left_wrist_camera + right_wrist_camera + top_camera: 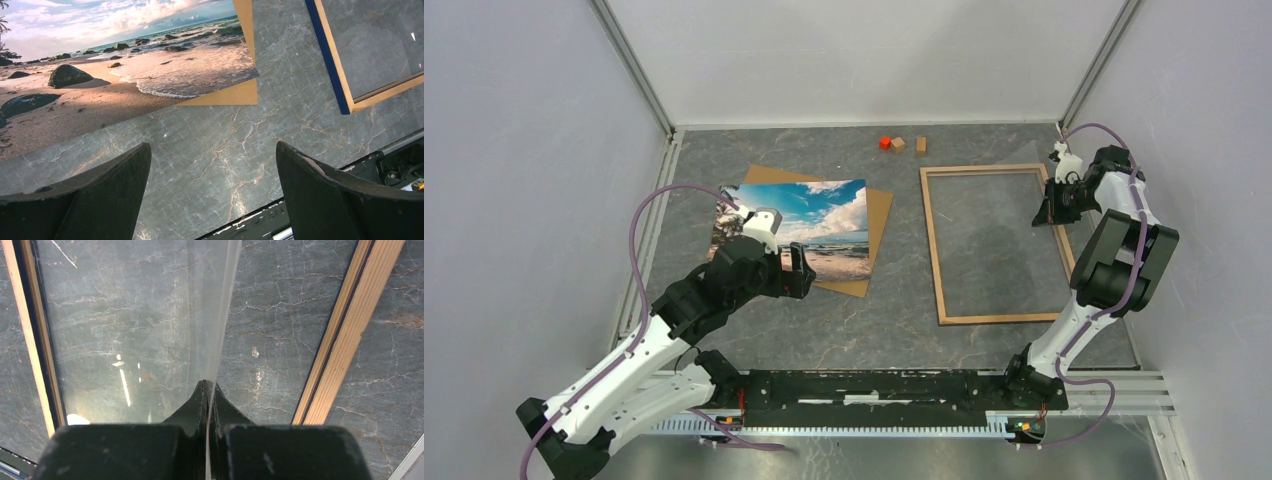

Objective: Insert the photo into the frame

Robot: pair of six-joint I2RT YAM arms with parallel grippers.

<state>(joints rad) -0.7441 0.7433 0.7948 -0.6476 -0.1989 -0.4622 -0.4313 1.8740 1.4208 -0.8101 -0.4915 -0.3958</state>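
The photo (pixel 799 225), a glossy beach print, lies at the table's centre left on a brown backing board (pixel 879 215). My left gripper (pixel 796 270) hovers open over the bare table just off the photo's near edge (pixel 125 65). Its fingers (pixel 100 195) stand wide apart with nothing between them. The frame (pixel 932 245) lies flat at the right, light wood up, with a blue outer side (pixel 327 60). My right gripper (pixel 1046 212) is at the frame's far right rail (pixel 350 325). It is shut (pixel 207 385) on the edge of a clear sheet (pixel 135 325) that spreads over the frame's opening.
A red block (pixel 884 143) and two small wooden blocks (pixel 898 145) (pixel 921 145) sit near the back wall. White walls with metal posts close in the table. A black rail (pixel 874 390) holding the arm bases runs along the near edge.
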